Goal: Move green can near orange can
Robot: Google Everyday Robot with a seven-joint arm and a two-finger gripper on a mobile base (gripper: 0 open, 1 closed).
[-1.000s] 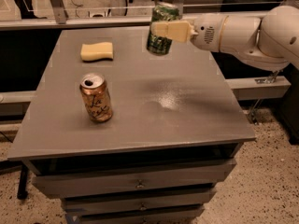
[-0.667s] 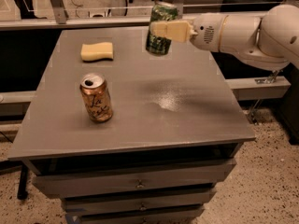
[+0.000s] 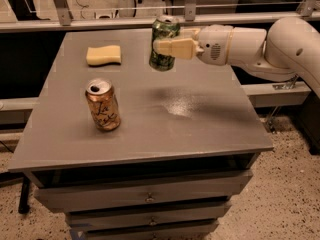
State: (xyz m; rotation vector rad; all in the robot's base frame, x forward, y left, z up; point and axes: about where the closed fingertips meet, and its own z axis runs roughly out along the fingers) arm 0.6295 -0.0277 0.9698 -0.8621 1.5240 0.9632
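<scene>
Gripper [image 3: 161, 47] pinches the green can [image 3: 167, 31] aloft over the table's [image 3: 200, 129] far side, well apart from the orange can [image 3: 103, 106] standing nearer the front, so carry it level and lower it upright just beside, without a knock

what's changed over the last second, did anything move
The gripper, still shut on the green can, has carried it a little left and down, toward the orange can. The can is still in the air above the table; nothing was let go. The orange can and the yellow sponge stayed put.
</scene>
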